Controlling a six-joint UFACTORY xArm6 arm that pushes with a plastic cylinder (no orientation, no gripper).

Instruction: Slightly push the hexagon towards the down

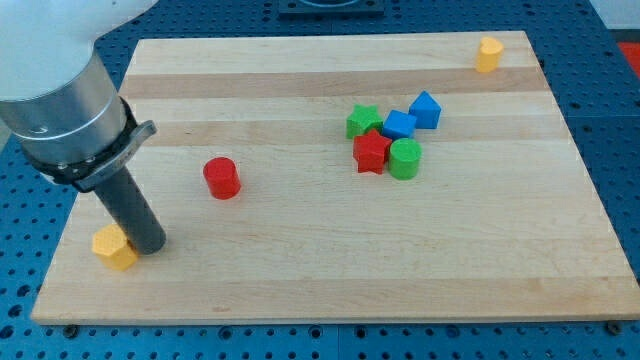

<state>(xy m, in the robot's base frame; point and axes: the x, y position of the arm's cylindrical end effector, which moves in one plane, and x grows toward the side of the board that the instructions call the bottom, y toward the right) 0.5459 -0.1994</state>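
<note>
Rod housing at the left fills the far-left corner, cut off by the frame, and hides that part of the wooden board (pixel 300 280). I have no pincer, only my tip (pixel 150 248), which touches the right side of the yellow hexagon (pixel 114 248) at the near-left corner. Well right: red cylinder (pixel 221 178), then a cluster of green star (pixel 362 121), red star (pixel 371 152), green cylinder (pixel 405 158) and two blue blocks (pixel 399 124) (pixel 425 108). A yellow block (pixel 488 54) sits far right.

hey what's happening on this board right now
My tip rests against the right side of the yellow hexagon at the board's bottom left. A red cylinder sits alone mid-left, a cluster of red, green and blue blocks lies right of center, and another yellow block is top right.
</note>
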